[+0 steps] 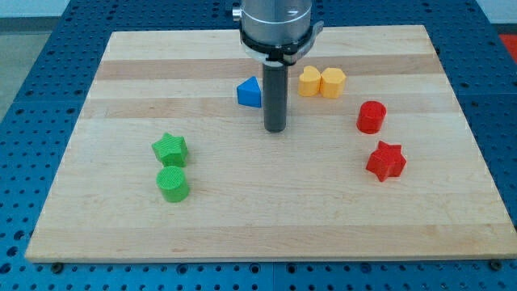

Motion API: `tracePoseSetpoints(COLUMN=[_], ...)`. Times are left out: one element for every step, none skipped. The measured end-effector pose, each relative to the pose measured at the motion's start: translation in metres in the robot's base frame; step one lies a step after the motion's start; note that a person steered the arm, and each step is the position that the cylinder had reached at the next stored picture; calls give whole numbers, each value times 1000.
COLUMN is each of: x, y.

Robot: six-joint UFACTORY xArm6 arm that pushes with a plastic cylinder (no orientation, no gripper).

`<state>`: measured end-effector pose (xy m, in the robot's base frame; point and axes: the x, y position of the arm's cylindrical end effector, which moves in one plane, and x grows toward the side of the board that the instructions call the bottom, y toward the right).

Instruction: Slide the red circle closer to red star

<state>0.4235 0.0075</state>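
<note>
The red circle point(371, 116) stands at the view's right on the wooden board point(266, 210). The red star point(385, 161) lies just below it, slightly further right, with a small gap between them. My tip point(275, 129) rests on the board near the middle, well to the left of the red circle and just below and right of the blue triangle point(250, 92). It touches no block.
A yellow heart-like block point(309, 81) and a yellow hexagon point(333, 82) sit side by side above and right of my tip. A green star point(170, 149) and a green circle point(173, 183) sit at the view's left.
</note>
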Motion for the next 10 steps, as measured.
tracePoseSetpoints(x=[-7,26,58,44,26,10,-8,-34,-39,-40], y=[0,18,57,57,67,88,95,95,120,130])
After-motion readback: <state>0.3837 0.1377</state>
